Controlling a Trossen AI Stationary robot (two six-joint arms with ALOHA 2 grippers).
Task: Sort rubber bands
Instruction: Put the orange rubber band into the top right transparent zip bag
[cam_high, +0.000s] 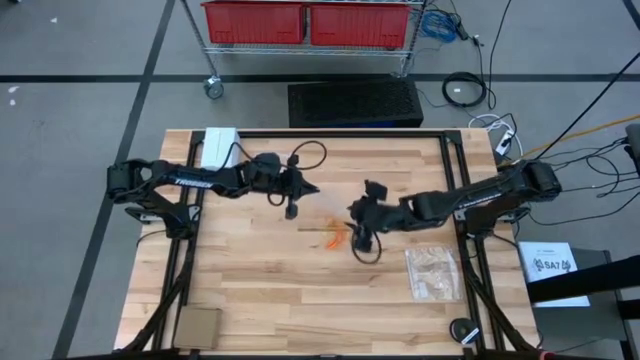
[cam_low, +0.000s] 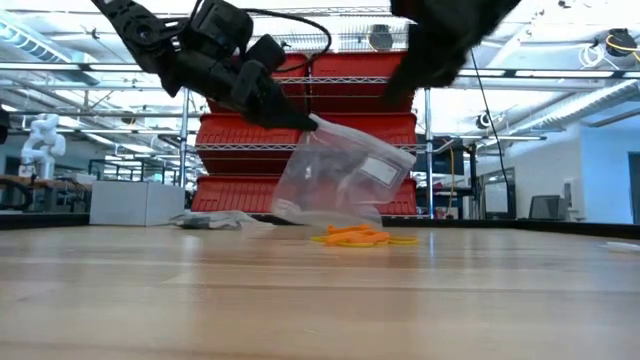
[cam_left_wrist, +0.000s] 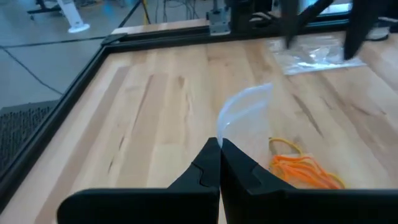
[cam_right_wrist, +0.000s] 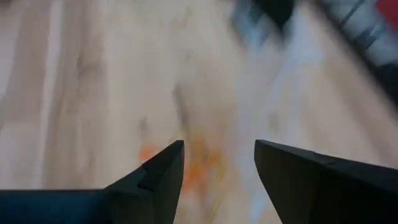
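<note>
A heap of orange rubber bands (cam_high: 335, 236) (cam_low: 360, 237) lies on the wooden table near its middle. My left gripper (cam_high: 312, 188) (cam_low: 300, 120) is shut on a clear zip bag (cam_low: 340, 180) (cam_left_wrist: 244, 107), which hangs just left of and behind the bands. My right gripper (cam_high: 356, 214) (cam_right_wrist: 219, 163) hovers open above the bands with nothing between its fingers. In the right wrist view the bands show as an orange smear (cam_right_wrist: 202, 163) below it. My left gripper pinches the clear bag's upper corner (cam_low: 316, 123) (cam_left_wrist: 217, 133) between its two shut fingers, at their free ends. The fingers slant downward from the table's left. The bag hangs slack below them; whether its lower end (cam_low: 320, 214) touches the table I cannot tell.
A second clear bag (cam_high: 432, 270) (cam_left_wrist: 311, 53) lies flat at the table's right. There is a white box (cam_high: 220, 145) at the far left corner, a brown pad (cam_high: 197, 325) at the near left corner and a round black object (cam_high: 463, 330) at the near right. A black frame rims the table.
</note>
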